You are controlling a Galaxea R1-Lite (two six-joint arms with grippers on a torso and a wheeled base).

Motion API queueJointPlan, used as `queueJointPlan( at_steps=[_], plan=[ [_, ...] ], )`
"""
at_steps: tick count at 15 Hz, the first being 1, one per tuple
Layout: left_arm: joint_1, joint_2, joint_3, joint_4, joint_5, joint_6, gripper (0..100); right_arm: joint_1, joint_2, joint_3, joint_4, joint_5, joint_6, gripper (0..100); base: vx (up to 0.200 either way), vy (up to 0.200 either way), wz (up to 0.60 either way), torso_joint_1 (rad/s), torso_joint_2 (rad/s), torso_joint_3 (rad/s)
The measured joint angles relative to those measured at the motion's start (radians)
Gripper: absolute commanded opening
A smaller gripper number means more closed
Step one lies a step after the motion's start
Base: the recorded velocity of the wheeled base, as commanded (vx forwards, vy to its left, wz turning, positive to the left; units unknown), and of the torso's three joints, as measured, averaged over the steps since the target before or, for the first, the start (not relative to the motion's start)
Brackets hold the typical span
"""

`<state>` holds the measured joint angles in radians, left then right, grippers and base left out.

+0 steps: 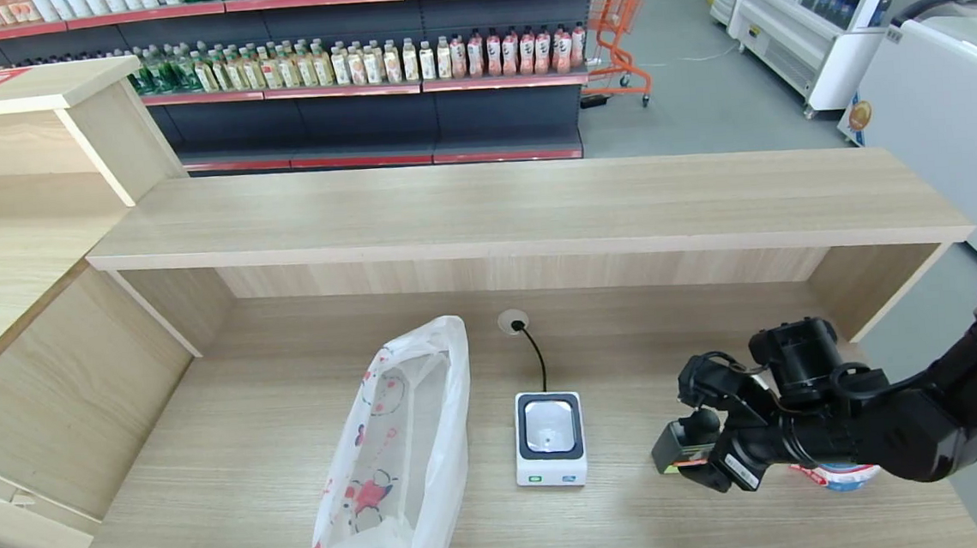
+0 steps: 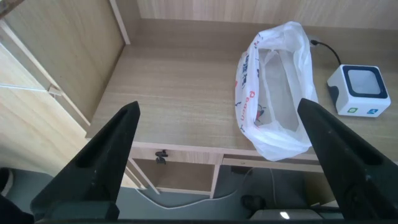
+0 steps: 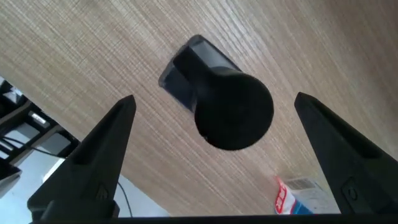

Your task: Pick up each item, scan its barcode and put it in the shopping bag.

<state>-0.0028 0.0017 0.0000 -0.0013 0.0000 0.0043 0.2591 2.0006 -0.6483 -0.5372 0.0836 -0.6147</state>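
Dark item, a boxy body with a rounded black top, sits on the surface well to the right of the scanner. It is directly under your right gripper, whose fingers are spread wide on either side of it without touching.

It looks rigid and fairly light to me. The domed top may be slick, so close on the flat sides of the body lower down, not on the cap. A red, white and blue packet lies just beside it, partly under the arm; I cannot tell what it is.

The shopping bag lies just left of the scanner with its mouth open. It is thin and floppy, and seen through the film it appears empty. Your left gripper hangs spread near the front of the surface, left of the bag, holding nothing.
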Motion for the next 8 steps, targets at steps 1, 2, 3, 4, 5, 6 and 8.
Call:
queueJointPlan(
  at_steps=[1, 2, 3, 4, 5, 6, 8],
  plan=[
    [0.0, 0.0, 0.0, 0.0, 0.0, 0.0, 100, 0.002, 0.017, -0.014, 0.0, 0.001, -0.009, 100, 0.0, 0.0, 0.0, 0.0, 0.0, 0.0],
    [0.0, 0.0, 0.0, 0.0, 0.0, 0.0, 100, 0.003, 0.032, -0.029, -0.001, 0.001, -0.014, 100, 0.0, 0.0, 0.0, 0.0, 0.0, 0.0],
    [0.0, 0.0, 0.0, 0.0, 0.0, 0.0, 100, 0.007, 0.048, -0.044, -0.001, 0.002, -0.017, 100, 0.0, 0.0, 0.0, 0.0, 0.0, 0.0],
    [0.0, 0.0, 0.0, 0.0, 0.0, 0.0, 100, 0.012, 0.061, -0.056, -0.002, 0.003, -0.022, 100, 0.0, 0.0, 0.0, 0.0, 0.0, 0.0],
    [0.0, 0.0, 0.0, 0.0, 0.0, 0.0, 100, 0.015, 0.072, -0.066, -0.005, 0.003, -0.029, 100, 0.0, 0.0, 0.0, 0.0, 0.0, 0.0],
    [0.0, 0.0, 0.0, 0.0, 0.0, 0.0, 100, 0.017, 0.085, -0.079, -0.01, 0.003, -0.038, 100, 0.0, 0.0, 0.0, 0.0, 0.0, 0.0],
    [0.0, 0.0, 0.0, 0.0, 0.0, 0.0, 100, 0.027, 0.104, -0.092, -0.014, 0.004, -0.041, 0, 0.0, 0.0, 0.0, 0.0, 0.0, 0.0]
  ],
)
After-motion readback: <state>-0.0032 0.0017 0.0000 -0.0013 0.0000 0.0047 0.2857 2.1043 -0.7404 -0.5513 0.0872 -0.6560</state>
